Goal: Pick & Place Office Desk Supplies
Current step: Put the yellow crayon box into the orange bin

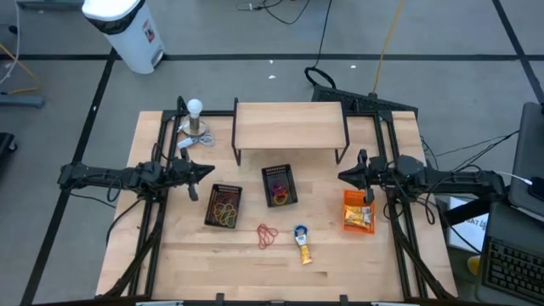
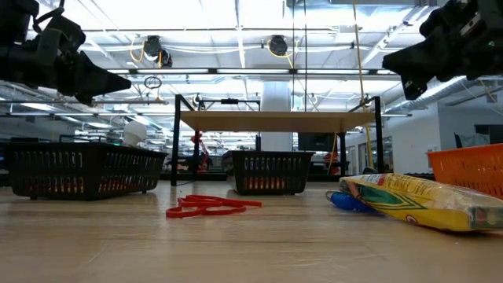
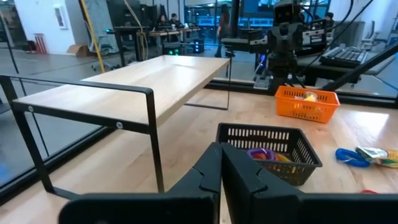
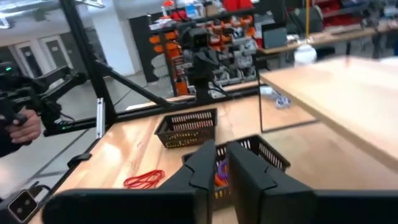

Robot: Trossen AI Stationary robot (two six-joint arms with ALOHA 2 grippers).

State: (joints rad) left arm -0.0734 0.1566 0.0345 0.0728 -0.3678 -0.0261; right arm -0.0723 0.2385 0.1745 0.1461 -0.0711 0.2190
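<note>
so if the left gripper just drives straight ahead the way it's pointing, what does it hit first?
Hard to judge what it would hit first; the left gripper is shut, but exactly where it points isn't clear. It rides above the table, so it should pass over the nearer black basket.
</note>
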